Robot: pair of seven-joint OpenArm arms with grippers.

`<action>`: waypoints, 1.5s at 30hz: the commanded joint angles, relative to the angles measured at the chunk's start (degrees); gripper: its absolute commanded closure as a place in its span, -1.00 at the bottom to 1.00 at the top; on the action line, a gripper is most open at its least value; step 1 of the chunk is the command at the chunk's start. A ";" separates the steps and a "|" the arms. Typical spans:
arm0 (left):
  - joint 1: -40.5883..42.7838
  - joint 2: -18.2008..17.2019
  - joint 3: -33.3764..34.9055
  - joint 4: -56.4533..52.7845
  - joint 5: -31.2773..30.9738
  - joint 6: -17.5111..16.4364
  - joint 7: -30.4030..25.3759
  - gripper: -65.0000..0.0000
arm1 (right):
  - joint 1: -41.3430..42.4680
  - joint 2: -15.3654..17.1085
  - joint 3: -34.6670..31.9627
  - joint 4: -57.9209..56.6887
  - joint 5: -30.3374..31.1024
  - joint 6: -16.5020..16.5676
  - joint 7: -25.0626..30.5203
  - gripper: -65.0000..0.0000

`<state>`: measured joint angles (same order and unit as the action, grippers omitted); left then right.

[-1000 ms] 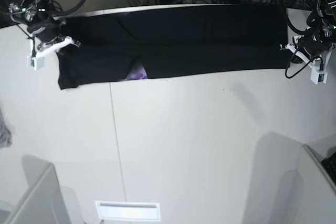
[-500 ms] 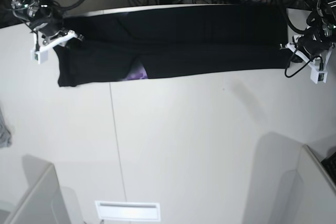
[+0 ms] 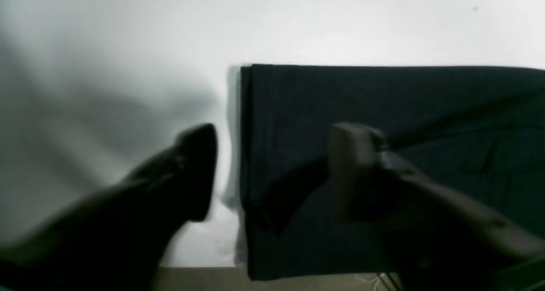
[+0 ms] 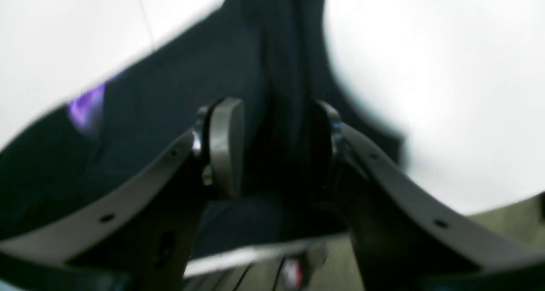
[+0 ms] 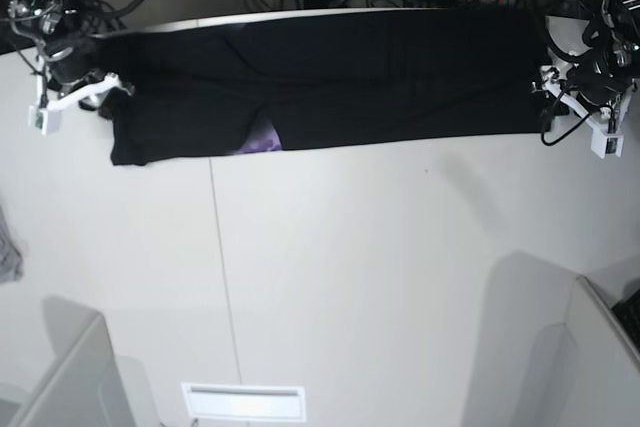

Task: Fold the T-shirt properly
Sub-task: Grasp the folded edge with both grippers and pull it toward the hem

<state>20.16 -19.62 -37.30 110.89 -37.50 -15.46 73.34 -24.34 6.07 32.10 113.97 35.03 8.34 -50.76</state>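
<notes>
Both arms at the ends of the folded shirt

Right fingers [image 4: 225, 146] spread, astride bunched black cloth; left fingers [image 3: 200, 167] parted, straddling the straight hem. The T-shirt [image 5: 330, 77], a long matte band, lies across the white worktop's [image 5: 400, 277] far edge.

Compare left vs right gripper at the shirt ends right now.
The left gripper straddles the T-shirt edge: one finger over the white table, the other over cloth. The right gripper has both fingers over cloth, a dark raised fold between them. The left view is sharper, the right blurred. Both are open, one at each end.
</notes>
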 commanded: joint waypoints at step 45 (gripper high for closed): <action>-3.15 6.74 6.75 -13.26 19.17 0.04 -7.19 1.00 | 6.62 5.67 -12.62 -18.19 1.06 0.41 0.17 1.00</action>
<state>17.04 -12.49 -30.61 97.58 -18.74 -15.27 66.19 -18.44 11.22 19.16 95.18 36.97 9.08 -51.16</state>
